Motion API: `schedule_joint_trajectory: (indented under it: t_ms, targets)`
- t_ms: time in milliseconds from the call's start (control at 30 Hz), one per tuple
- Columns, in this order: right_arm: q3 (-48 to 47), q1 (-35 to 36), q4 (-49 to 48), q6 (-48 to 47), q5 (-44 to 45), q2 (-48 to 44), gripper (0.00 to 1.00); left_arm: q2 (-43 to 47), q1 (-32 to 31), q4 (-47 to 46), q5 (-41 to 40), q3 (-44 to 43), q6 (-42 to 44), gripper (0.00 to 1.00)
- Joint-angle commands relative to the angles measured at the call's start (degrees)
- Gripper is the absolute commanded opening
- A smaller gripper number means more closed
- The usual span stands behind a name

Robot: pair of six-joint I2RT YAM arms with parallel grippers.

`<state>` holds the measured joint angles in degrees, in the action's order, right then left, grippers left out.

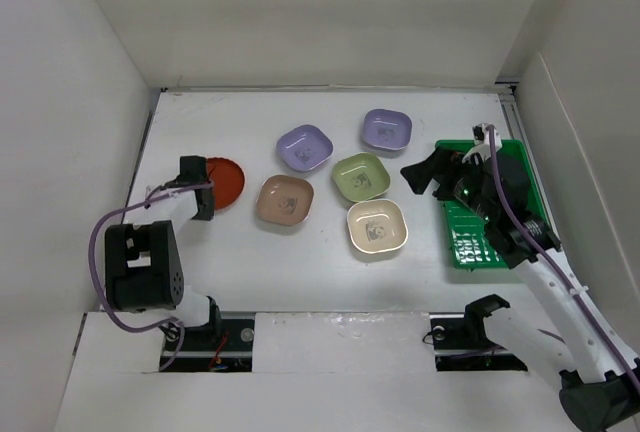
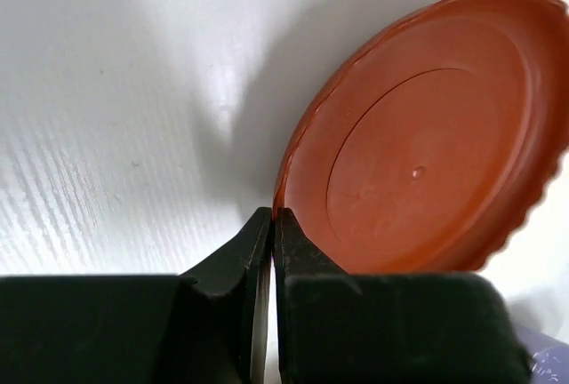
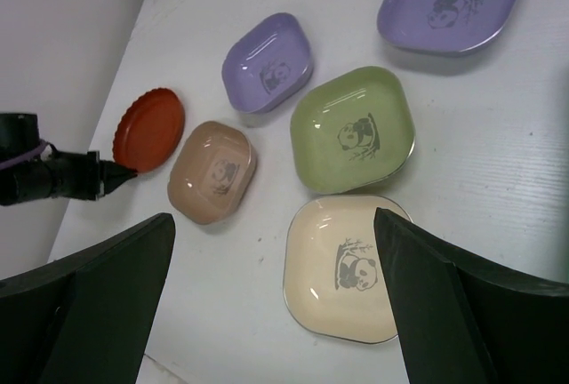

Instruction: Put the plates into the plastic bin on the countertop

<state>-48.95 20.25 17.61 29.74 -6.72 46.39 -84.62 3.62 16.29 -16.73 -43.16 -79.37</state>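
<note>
L tool (image 2: 271,224) is clenched on the rim of a round red-orange flat plastic plate (image 2: 427,153). Its fingertips are pinched tight w/ the scalloped edge caught between them. The plate spreads out ahead & to the right of that tool, over the white desk (image 1: 230,272), w/ a dark shadow on its left side. Can't tell if the plate is off the desk or resting on it.

R tool (image 3: 274,217) is released, fingers spread wide w/ nothing between them. It hangs over the left edge of the bright green rectangular plastic bin (image 1: 470,252), and the bin's gridded floor shows behind it.

Five rounded-square shallow dishes w/ panda prints sit on the desk ahead of the R tool:
- Cream dish (image 3: 347,268): closest, right below the fingers.
- Green dish (image 3: 354,131): just beyond the cream one.
- Pinkish-tan dish (image 3: 212,172): off to the left, nearest the L tool's plate.
- Two lavender dishes (image 3: 267,62) (image 3: 453,2): farthest out.
</note>
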Motion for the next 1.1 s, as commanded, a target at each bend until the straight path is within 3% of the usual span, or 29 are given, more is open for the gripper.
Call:
schedule_joint_trajectory:
  t_ms: [0, 67, 100, 233, 367, 467, 533, 567, 600, 700, 1000, 1067]
  targets:
    - [-1.77, -0.30, -4.06, -3.01, -3.81, -0.86, 0.99, 5.59, -0.89, 6.99, -6.53, -7.54, 6.59, 0.00]
    - [-1.76, 0.22, -5.47, -4.24, -8.21, -0.08, 0.99, 9.37, -1.95, 5.87, -6.48, -10.44, 11.14, 0.00]
    - [-2.29, 0.23, -5.48, -4.77, -8.74, 0.80, 0.99, 12.43, -1.95, 0.46, -0.55, -10.46, 19.87, 0.00]
    - [-3.43, 2.51, -8.28, -5.83, -8.75, 3.08, 0.99, 13.78, -2.65, 0.76, 10.62, -17.04, 32.22, 0.00]
    - [-8.69, 5.41, -8.82, -9.07, -7.36, 7.39, 0.99, 15.79, -2.65, -0.21, 28.00, -17.58, 40.15, 0.00]
    - [-12.83, 6.81, -7.32, -10.31, -4.27, 7.93, 0.99, 17.55, -4.91, 0.40, 35.35, -17.58, 42.98, 0.00]
    - [-14.50, 7.34, -9.34, -11.01, -5.22, 8.54, 0.99, 17.56, -10.18, 3.11, 30.64, -22.03, 46.05, 0.00]
    - [-15.38, 7.35, -9.34, -11.89, -5.93, 10.80, 0.99, 17.56, -16.65, 5.65, 28.10, -23.45, 46.76, 0.00]
    - [-16.34, 8.48, -9.34, -11.89, -4.89, 12.04, 0.99, 16.86, -19.24, 7.16, 23.46, -24.94, 46.77, 0.00]
    - [-19.25, 11.73, -7.06, -13.21, 1.52, 16.97, 0.99, 15.80, -25.13, 8.84, 20.43, -26.80, 46.77, 0.00]
    - [-17.95, 12.27, -6.79, -14.53, 8.39, 23.75, 0.94, 17.12, -27.08, 4.20, 29.81, -24.87, 48.17, 0.00]
    - [-17.41, 12.27, -8.02, -14.00, 8.39, 24.97, 0.83, 17.73, -27.08, 2.96, 33.16, -24.17, 48.69, 0.00]
